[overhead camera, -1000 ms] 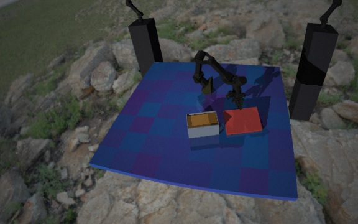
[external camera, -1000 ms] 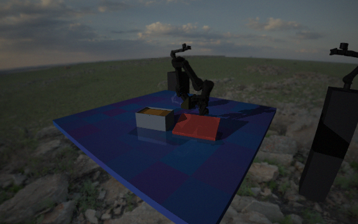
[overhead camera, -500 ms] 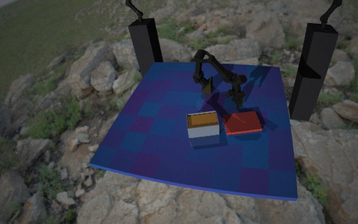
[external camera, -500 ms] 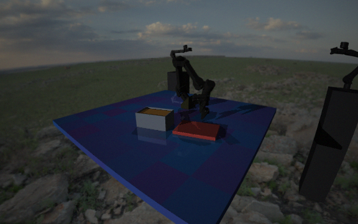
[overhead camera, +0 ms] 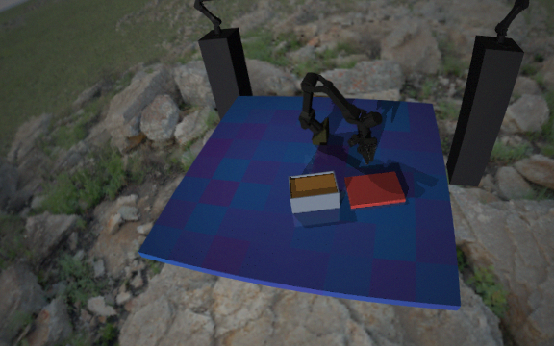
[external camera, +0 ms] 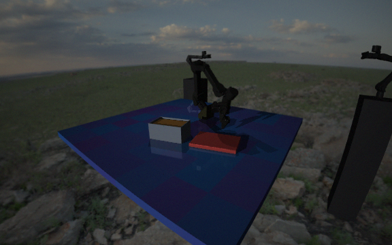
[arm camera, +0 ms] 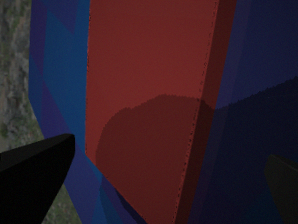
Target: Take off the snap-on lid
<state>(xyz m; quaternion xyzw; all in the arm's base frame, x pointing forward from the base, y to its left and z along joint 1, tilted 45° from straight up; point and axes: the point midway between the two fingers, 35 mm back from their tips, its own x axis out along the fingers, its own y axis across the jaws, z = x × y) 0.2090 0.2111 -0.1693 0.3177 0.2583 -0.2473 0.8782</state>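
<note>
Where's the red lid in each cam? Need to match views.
Top: red lid lies flat right of centre, just right of the open storage box, in front of the open gripper.
Exterior: lid sits mid-frame, right of the box, below the gripper.
Wrist: lid fills the centre, running top to bottom between the dark fingers.
Shared landmark: the blue checkered table, visible around the lid in all three.
</note>
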